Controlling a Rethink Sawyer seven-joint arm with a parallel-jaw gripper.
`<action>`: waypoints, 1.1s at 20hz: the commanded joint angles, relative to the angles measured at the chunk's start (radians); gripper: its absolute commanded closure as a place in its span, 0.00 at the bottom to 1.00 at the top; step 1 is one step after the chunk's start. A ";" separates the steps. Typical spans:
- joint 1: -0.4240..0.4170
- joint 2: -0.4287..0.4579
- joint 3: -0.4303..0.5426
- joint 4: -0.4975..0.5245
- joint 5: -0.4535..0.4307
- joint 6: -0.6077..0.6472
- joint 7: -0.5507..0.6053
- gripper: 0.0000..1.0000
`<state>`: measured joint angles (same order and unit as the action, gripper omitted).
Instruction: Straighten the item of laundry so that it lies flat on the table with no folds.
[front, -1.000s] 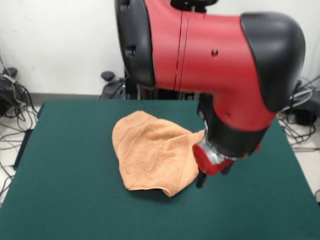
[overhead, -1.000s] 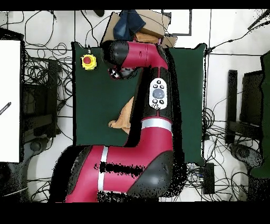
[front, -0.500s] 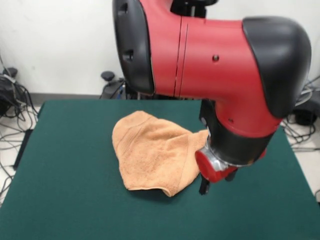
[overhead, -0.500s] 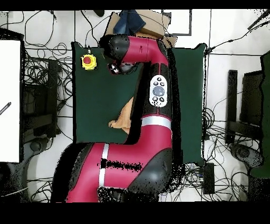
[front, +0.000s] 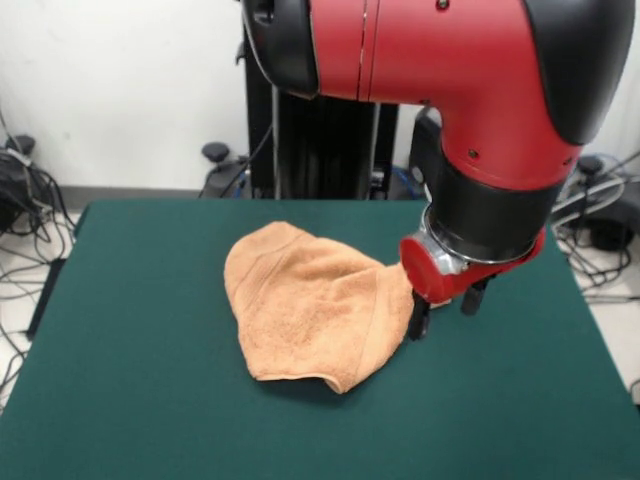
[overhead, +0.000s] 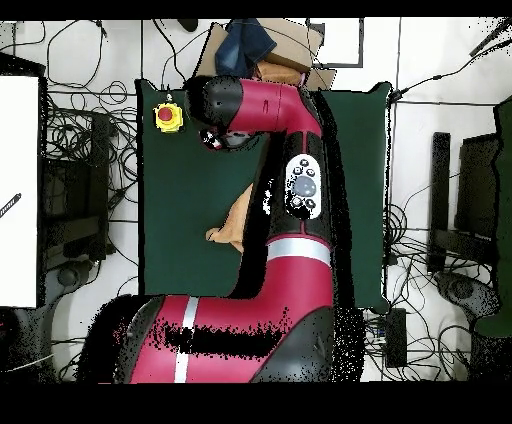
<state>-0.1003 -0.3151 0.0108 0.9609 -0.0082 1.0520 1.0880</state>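
The peach-orange towel (front: 312, 308) lies crumpled near the middle of the green table (front: 130, 400), bunched into a rounded heap with a fold along its near edge and a woven band running down its right side. Nothing on the table serves as a container.

The claw (front: 445, 318) hangs high above the table, nearer the camera than the towel; two dark fingers (front: 419, 322) show below the red wrist, standing apart with nothing between them, the left one overlapping the cloth's edge only in the view. That finger does not touch the towel.

Compared with a second ago, the arm has risen: its red and black body now sits higher in the front view, the black pedestal column (front: 320, 140) behind it is uncovered, and the claw has lifted farther from the table surface. The towel has kept the same shape and place.

From overhead, the arm (overhead: 290, 190) covers most of the towel, leaving only a peach sliver (overhead: 232, 225) at its left. A yellow box with a red button (overhead: 167, 116) sits at a far table corner. Cables (front: 25, 230) litter the floor around.
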 joint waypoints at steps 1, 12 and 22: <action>0.001 0.066 0.023 0.195 -0.015 -0.122 0.235 0.00; -0.009 0.387 0.055 -0.226 -0.034 -0.036 0.117 0.00; 0.101 0.069 -0.006 0.352 0.036 -0.256 0.425 0.00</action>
<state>-0.0810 -0.0677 0.0079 0.9485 -0.0088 0.9194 1.1010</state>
